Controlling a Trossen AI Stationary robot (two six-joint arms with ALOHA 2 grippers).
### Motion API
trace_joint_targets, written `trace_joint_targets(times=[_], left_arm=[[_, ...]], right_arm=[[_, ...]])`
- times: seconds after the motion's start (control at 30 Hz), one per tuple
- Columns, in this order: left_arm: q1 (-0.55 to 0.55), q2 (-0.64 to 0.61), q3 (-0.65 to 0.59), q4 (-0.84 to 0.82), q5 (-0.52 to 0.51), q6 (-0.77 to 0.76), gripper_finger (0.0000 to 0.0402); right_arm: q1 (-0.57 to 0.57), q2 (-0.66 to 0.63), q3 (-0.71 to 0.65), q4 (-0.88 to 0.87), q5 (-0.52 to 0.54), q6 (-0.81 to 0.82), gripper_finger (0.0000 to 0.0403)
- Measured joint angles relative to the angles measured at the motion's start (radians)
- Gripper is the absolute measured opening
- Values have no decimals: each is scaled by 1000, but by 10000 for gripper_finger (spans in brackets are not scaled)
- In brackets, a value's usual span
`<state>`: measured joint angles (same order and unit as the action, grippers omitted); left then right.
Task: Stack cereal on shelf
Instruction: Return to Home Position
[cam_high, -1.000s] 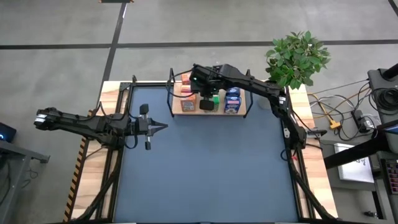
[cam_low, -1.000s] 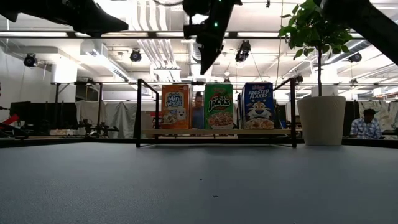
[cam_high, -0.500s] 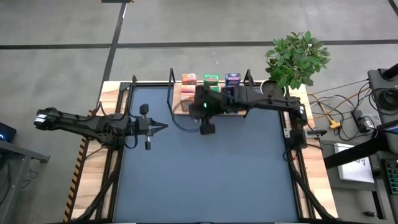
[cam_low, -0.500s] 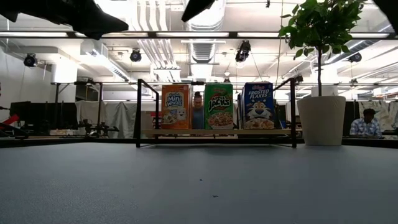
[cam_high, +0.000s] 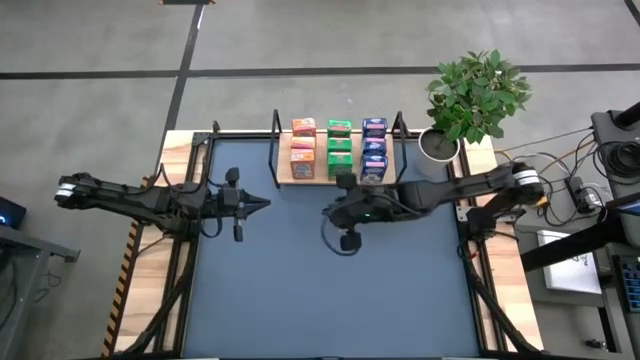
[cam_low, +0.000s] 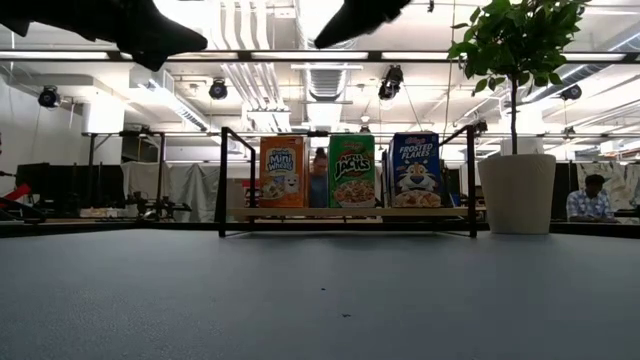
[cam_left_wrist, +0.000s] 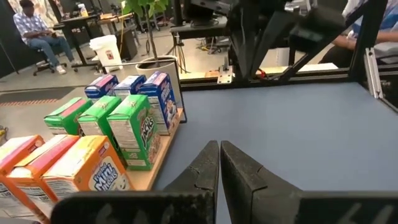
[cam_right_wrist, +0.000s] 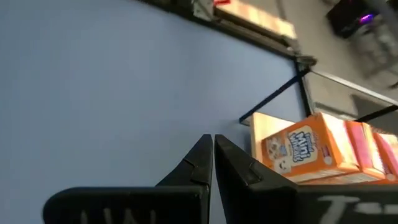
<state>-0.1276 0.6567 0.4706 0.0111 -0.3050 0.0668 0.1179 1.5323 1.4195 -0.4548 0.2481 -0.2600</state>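
- Shelf (cam_low: 345, 213) is at 12 o'clock on the table (cam_high: 330, 290): light wood board w/ black posts.
- All 9 cereal boxes stand upright on it, 3 deep per colour. Orange Mini-Wheats boxes (cam_low: 282, 172) are at the 9 o'clock end, green Apple Jacks boxes (cam_low: 352, 171) in the middle, blue Frosted Flakes boxes (cam_low: 415, 170) at the 3 o'clock end.
- Right gripper (cam_high: 328, 212) hangs above the table just 6 o'clock of the shelf, clear of the boxes, fingers pinched together, holding nothing.
- Left gripper (cam_high: 262, 204) is over the table's 9 o'clock side, fingers pressed together too, empty.
- Potted plant (cam_high: 478, 95) is at approx 1 o'clock, near the blue end.
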Motion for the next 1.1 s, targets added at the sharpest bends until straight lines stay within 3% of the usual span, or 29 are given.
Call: trace_joint_targets(times=[0.2,0.37,0.47,0.7,0.83,1.1], left_arm=[[0,8,0,18,0,-20,0],[0,18,0,43,0,-22,0],[0,27,0,73,0,-22,0],[0,79,0,162,-4,14,0],[9,134,1,301,-88,86,0],[138,234,75,270,-90,152,0]], right_arm=[[9,-85,-241,295,33,1,8],[-23,-105,-316,439,182,42,8],[-55,-104,-300,392,247,65,8],[-82,-106,-262,309,253,43,8],[-75,-109,-267,295,252,24,8],[-70,-125,-365,337,250,30,8]])
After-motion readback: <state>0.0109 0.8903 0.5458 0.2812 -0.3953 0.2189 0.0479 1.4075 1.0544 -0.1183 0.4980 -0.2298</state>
